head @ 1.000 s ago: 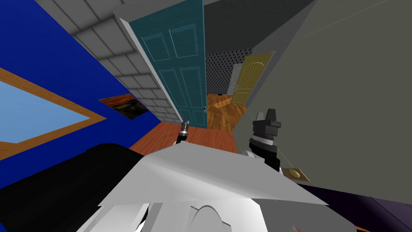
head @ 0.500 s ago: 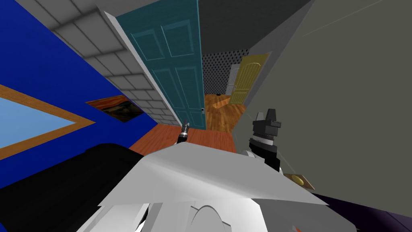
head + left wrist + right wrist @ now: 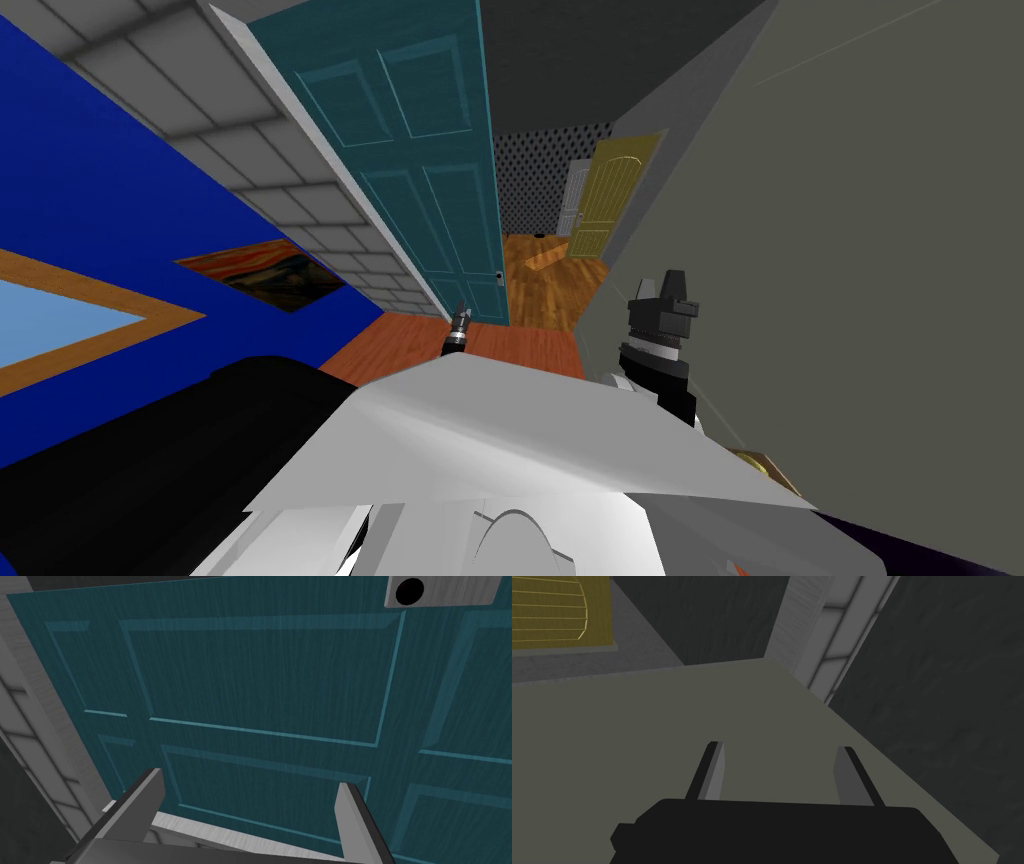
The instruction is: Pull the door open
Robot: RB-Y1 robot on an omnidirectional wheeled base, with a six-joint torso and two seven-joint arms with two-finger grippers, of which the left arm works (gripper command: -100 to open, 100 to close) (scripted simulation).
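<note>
The teal panelled door (image 3: pixel 430 170) stands ajar ahead, hinged at the grey block wall (image 3: pixel 250 140), with its free edge towards the opening. A small handle plate (image 3: pixel 500 278) sits low on that edge. My left gripper (image 3: pixel 460 318) is just in front of the door's lower part. In the left wrist view the left gripper (image 3: pixel 250 811) is open, with the door face (image 3: pixel 260 686) beyond its fingers and nothing between them. A grey lock plate (image 3: pixel 440 591) with a black hole lies farther along the door. My right gripper (image 3: pixel 779 773) is open, held up beside an olive door (image 3: pixel 850 250).
Beyond the door's edge a gap opens onto a wooden hallway floor (image 3: pixel 540 280) with a yellow door (image 3: pixel 610 195) at its end. A blue wall (image 3: pixel 120 240) with a framed picture (image 3: pixel 265 272) runs along the left. A large black shape (image 3: pixel 150 450) lies at my lower left.
The teal door and the hallway have shifted left across the frames, so my body or head has turned. The left gripper stays close before the door's lower part.
</note>
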